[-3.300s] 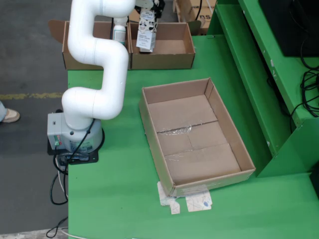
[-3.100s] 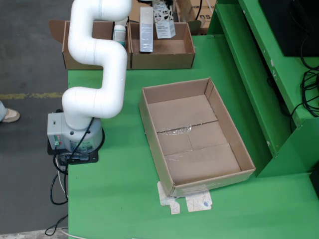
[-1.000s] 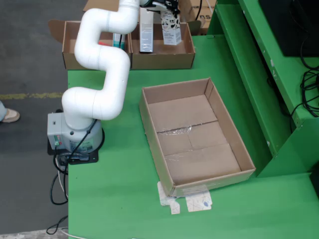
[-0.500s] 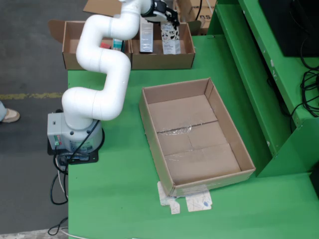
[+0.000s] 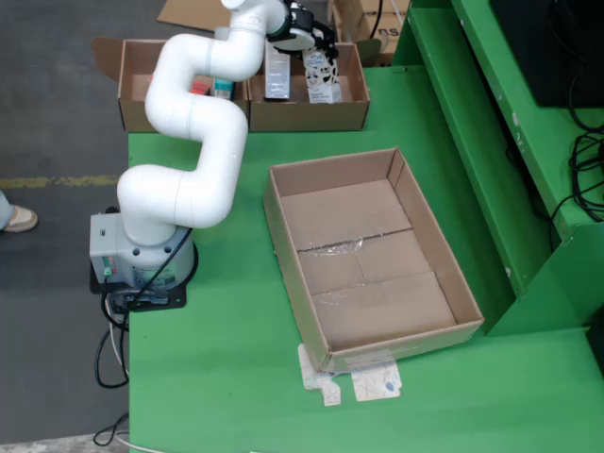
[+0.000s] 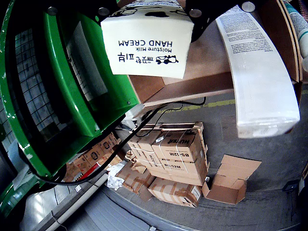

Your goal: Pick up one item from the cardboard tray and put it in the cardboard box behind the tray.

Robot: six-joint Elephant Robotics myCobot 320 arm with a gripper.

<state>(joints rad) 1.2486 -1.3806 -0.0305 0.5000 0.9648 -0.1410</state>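
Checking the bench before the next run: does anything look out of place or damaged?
Yes: a flattened, torn printed carton lies on the green table, tucked against the near corner of the large cardboard tray. It looks like stray litter. Clear tape inside the tray is crinkled.

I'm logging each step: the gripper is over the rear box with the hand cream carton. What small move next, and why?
Probably open the gripper and release. The hand cream carton already stands inside the cardboard box beside a tall white carton; the tray looks empty. Whether the carton rests on the floor is unclear.
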